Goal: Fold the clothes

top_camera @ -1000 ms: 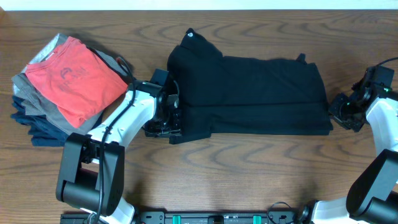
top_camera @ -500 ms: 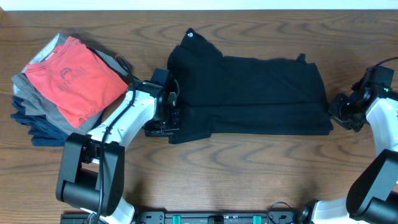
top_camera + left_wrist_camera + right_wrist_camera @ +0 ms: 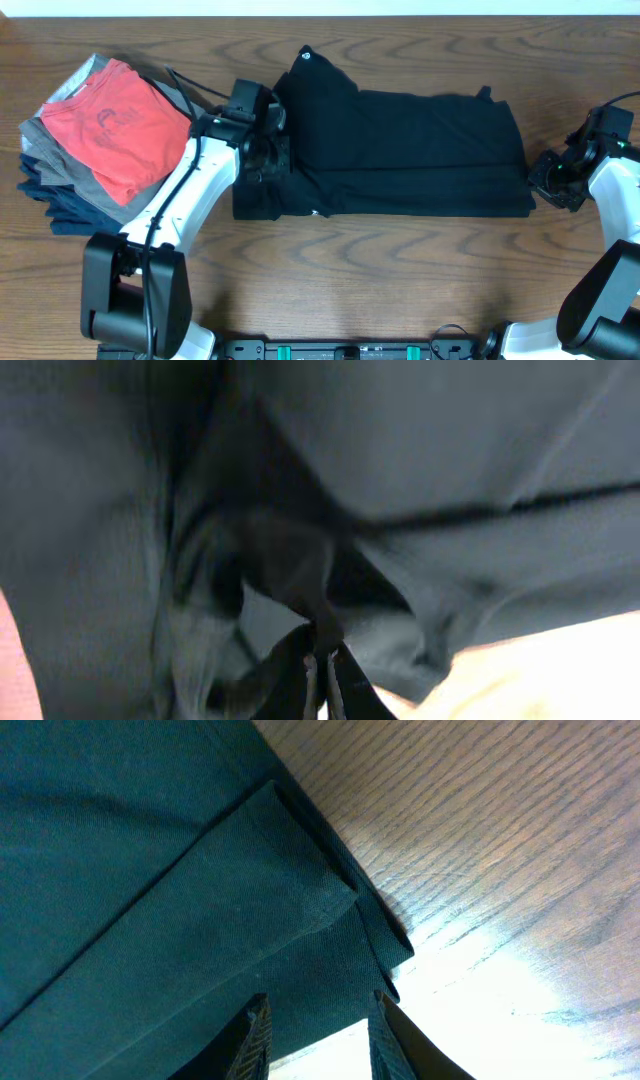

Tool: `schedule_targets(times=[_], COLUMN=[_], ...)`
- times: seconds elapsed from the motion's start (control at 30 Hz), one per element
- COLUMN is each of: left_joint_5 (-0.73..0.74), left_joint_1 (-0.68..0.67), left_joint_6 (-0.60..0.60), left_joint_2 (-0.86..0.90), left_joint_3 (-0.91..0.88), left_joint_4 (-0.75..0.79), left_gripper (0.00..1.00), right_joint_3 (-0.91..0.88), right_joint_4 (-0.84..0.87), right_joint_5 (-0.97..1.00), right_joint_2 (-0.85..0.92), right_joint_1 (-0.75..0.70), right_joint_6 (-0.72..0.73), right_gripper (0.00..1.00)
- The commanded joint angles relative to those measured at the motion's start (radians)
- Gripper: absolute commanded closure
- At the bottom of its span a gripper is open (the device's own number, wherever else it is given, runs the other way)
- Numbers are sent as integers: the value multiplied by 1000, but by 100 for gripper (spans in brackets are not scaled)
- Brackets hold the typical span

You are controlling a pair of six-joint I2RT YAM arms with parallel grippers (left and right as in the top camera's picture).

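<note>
Left tool (image 3: 268, 165): we find its jaws pressed together on a pinch of the black garment (image 3: 420, 150), the cloth rising in a dark, drawn-up ridge between the tips in the left wrist view. Right tool (image 3: 318, 1038): jaws stand narrowly apart, gripping nothing, poised just above the garment's right edge where it meets the table (image 3: 400, 270).

We record the garment at the middle of the table, lying crosswise as a long, roughly rectangular band folded in layers. Its left end is bunched and uneven around the left tool; its right end is squared off. A small white round logo (image 3: 306, 57) shows on the peak at the upper left corner. The fabric is soft, matt and finely knit, with a doubled, stitched hem visible in the right wrist view.

The table is brown wood with a pronounced wavy grain. Well to the left lies a stack of folded clothing: a red-orange shirt (image 3: 120, 125) uppermost, a grey layer (image 3: 42, 135) beneath, and a navy layer (image 3: 60, 208) lowest.
</note>
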Motion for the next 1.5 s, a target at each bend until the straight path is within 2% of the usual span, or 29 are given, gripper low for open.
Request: schedule_targets(times=[0.0,0.1,0.23,0.37,0.4,0.53,0.6,0.7,0.77,0.8,0.87,0.9,1.03,1.13,1.47], left_joint_5=[8,3,-74,-74,-74,-75,-75,-73,-63,-54,-1,31,122,121,103], left_joint_1=[16,26,47,71,75,78,78,78,78,78,78,78,74,59,14], left_joint_6=[16,16,16,-13,-14,-14,-14,-16,-34,-45,-48,-48,-48,-48,-44], left_joint_2=[-11,-11,-11,-11,-11,-11,-11,-11,-16,-20,-35,-45,-96,-104,43], left_joint_3=[20,19,18,18,18,18,18,19,19,19,20,21,21,21,-8], left_joint_4=[20,8,-15,-11,-15,-67,-85,-90,-97,-100,-98,-93,-40,-32,51], left_gripper=[94,94,94,94,91,56,48,47,49,56,87,94,94,94,94], right_joint_3=[-7,-7,-7,-7,-7,-7,-7,-7,-7,-7,-7,-7,-7,-7,-7], right_joint_4=[-1,-1,1,1,1,1,1,2,-2,-4,-4,-3,-1,-1,-5], right_joint_5=[-4,-4,-4,-4,-4,-3,-4,-4,-4,-3,-4,-3,-4,-4,-4], right_joint_2=[9,9,9,9,9,9,9,9,9,9,9,9,9,9,9], right_joint_1=[6,6,6,6,6,6,6,6,6,6,6,6,6,6,6], right_joint_6=[-13,-13,-13,-13,-13,-13,-13,-13,-13,-13,-13,-13,-13,-13,-13], right_gripper=[69,69,69,68,69,68,68,67,67,67,66,66,66,65,64])
